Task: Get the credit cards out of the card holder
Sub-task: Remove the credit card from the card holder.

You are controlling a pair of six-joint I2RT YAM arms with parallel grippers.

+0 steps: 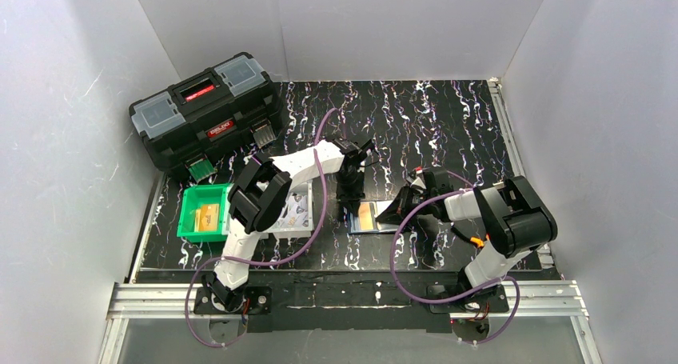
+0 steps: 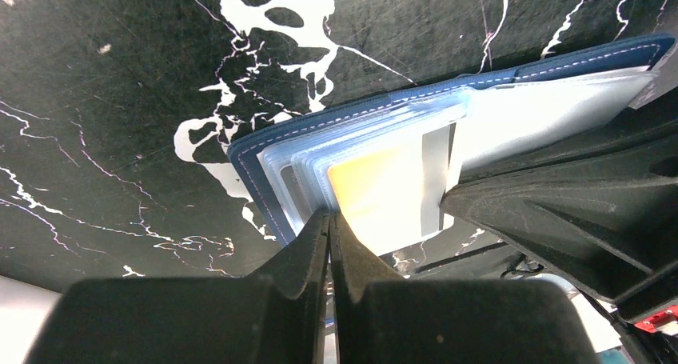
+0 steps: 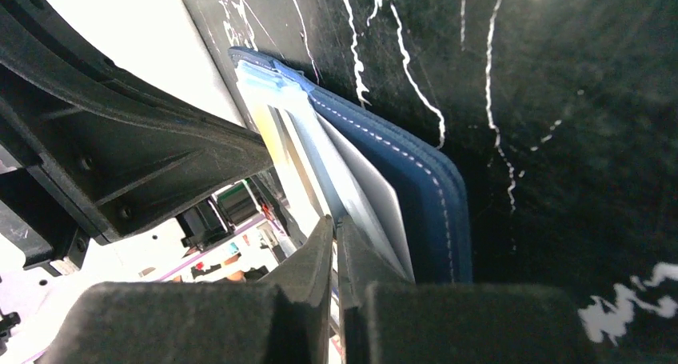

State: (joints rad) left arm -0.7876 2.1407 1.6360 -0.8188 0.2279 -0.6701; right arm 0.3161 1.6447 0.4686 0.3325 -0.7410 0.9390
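Note:
The navy card holder (image 1: 382,228) lies spread open on the black marbled table between my two arms. Its blue cover (image 2: 260,152) and clear pockets show in the left wrist view. A yellowish-orange credit card (image 2: 376,190) lies among those pockets. My left gripper (image 2: 329,214) is shut, its tips pressed against the left edge of the clear pockets (image 1: 349,198). My right gripper (image 3: 336,220) reaches in from the right (image 1: 397,214). Its jaws have closed to a sliver on the thin edge of the credit card (image 3: 268,136), beside a white slip (image 3: 368,196) and the blue cover (image 3: 436,196).
A black toolbox (image 1: 206,112) stands at the back left. A green bin (image 1: 192,220) at the left holds an orange card (image 1: 209,214). A white tray of printed slips (image 1: 297,212) lies under the left arm. White walls enclose the table.

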